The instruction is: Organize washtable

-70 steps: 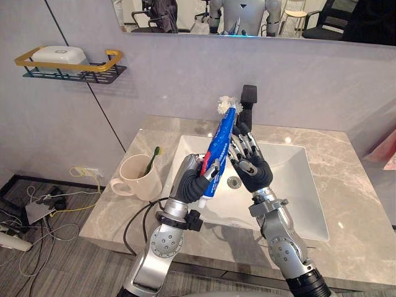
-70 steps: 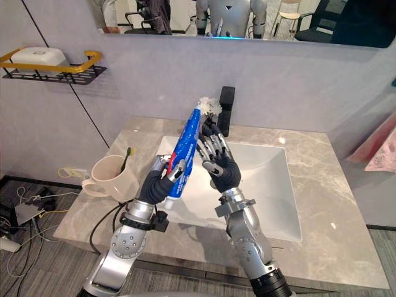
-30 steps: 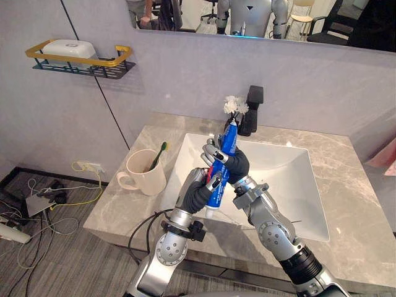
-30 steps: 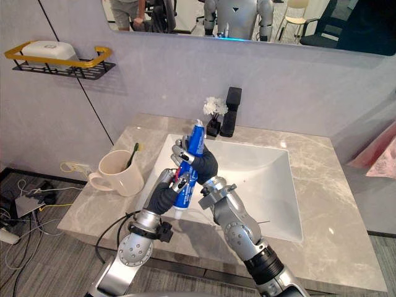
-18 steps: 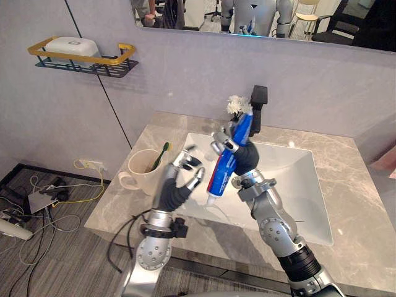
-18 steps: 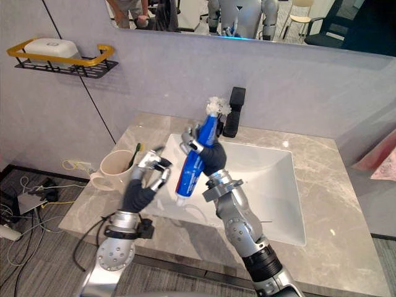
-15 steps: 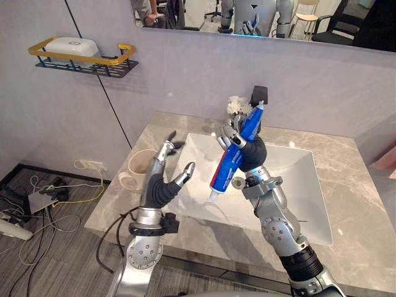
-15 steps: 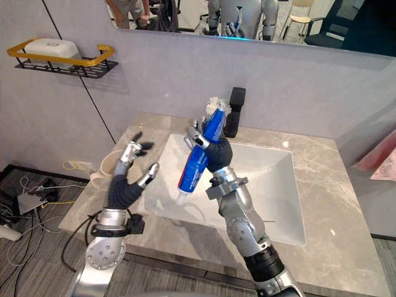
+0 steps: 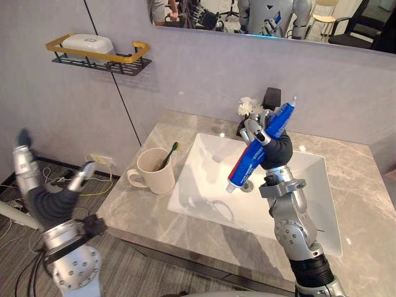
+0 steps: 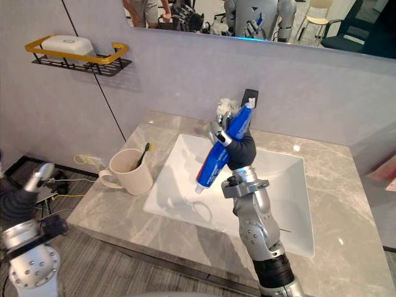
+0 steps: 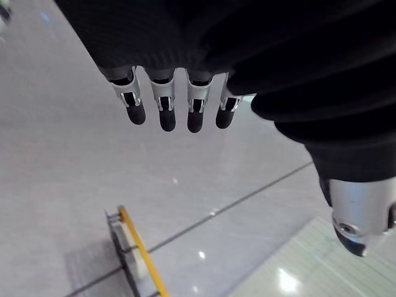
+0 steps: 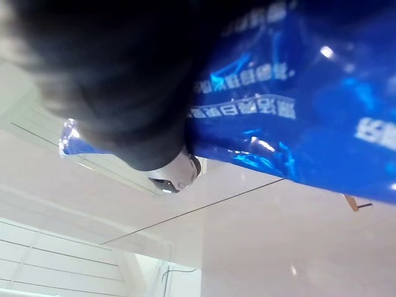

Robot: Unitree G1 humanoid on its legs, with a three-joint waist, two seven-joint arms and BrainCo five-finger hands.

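Toothpaste tube (image 9: pixel 245 164) clenched in right hand (image 9: pixel 276 148) over sink (image 9: pixel 209 180); left hand (image 9: pixel 47 202) fingers (image 11: pixel 163 109) released.

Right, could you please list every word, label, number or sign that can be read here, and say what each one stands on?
Toothpaste tube, held in the right hand: rows of pale lettering on the blue, too blurred to read.
Mug: no print to be seen.
White box in the wall rack: no print to be seen.
No legible words, numbers or signs anywhere else.
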